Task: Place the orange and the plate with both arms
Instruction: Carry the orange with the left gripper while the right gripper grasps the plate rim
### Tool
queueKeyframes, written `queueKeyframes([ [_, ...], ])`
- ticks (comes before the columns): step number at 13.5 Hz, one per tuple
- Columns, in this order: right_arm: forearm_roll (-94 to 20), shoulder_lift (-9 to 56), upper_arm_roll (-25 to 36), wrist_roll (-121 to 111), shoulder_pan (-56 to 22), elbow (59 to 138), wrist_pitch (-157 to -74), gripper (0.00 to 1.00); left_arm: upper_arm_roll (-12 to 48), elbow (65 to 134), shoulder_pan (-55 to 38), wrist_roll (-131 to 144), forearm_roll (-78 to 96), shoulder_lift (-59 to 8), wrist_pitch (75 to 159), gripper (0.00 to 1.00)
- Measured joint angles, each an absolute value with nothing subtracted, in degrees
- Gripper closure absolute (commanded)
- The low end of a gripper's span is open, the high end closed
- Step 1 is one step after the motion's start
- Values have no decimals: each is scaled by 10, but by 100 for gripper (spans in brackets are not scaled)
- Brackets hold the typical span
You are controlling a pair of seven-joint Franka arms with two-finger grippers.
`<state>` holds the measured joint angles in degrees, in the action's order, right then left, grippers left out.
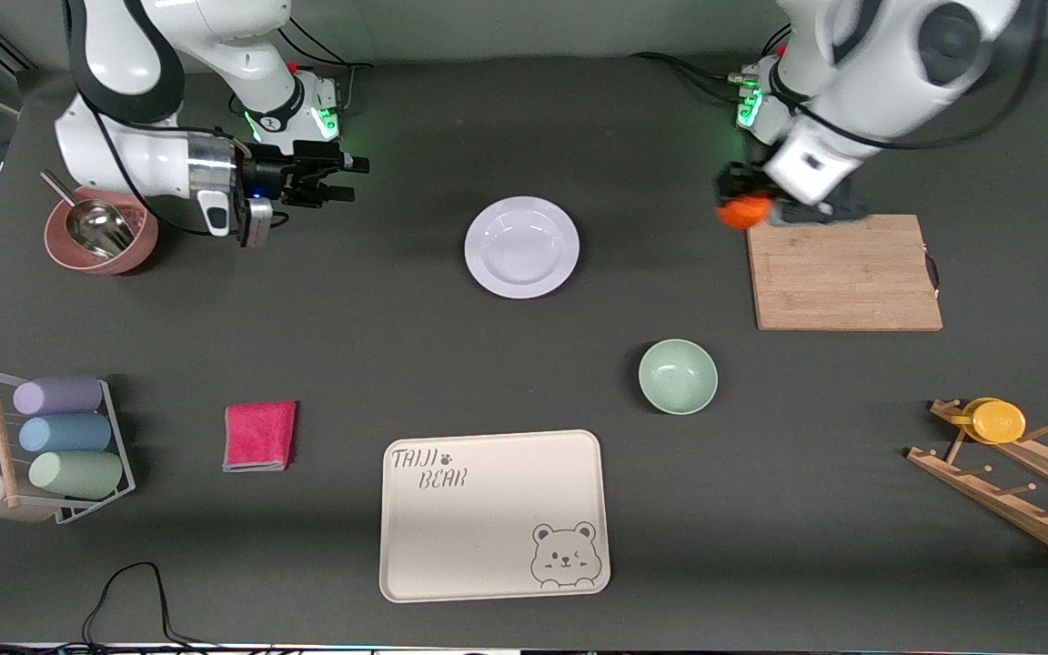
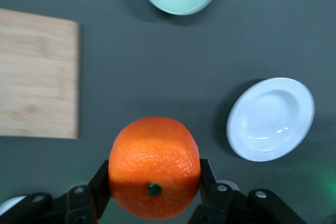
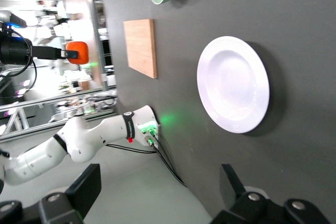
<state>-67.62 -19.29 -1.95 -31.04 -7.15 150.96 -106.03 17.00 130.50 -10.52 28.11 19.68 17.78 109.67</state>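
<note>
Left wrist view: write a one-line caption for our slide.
Left gripper holds the orange above the table.

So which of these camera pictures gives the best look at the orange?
The left wrist view: the orange is large in it, clamped in the left end effector, stem spot visible. The front view shows only part of it beside the cutting board; the right wrist view shows it tiny, far off.

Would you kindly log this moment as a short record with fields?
left hand: shut on the orange, in the air over the table at the cutting board's corner
right hand: open, holds nothing, moving, to the right of the pink bowl
plate: on the table, mid-table, untouched
green bowl: nearer the front camera than the plate
</note>
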Motion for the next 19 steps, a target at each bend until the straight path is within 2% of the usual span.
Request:
queueKeyframes([
  [2,-736,-163,-18,-403,-71,1544,-1070,0,249,1272,-118,395,200,150,1123,100],
  [4,-788,-116,-17,-488,-71,1565,-1071,0,296,1240,-119,472,200,105,1153,100],
  [8,-875,6,-17,-642,-71,1573,-1074,0,376,1225,-131,614,136,-7,1284,100],
  [10,-920,59,-17,-699,-71,1573,-1076,0,381,1216,-166,704,53,-75,1337,100],
  [13,-987,114,-17,-754,-85,1570,-1106,0,381,1154,-214,848,-95,-184,1349,100],
  [16,-1006,129,-17,-757,-102,1563,-1152,0,380,1118,-252,955,-213,-268,1350,100],
  [19,-1007,138,-17,-763,-106,1559,-1159,0,379,1099,-269,1009,-277,-318,1353,100],
])
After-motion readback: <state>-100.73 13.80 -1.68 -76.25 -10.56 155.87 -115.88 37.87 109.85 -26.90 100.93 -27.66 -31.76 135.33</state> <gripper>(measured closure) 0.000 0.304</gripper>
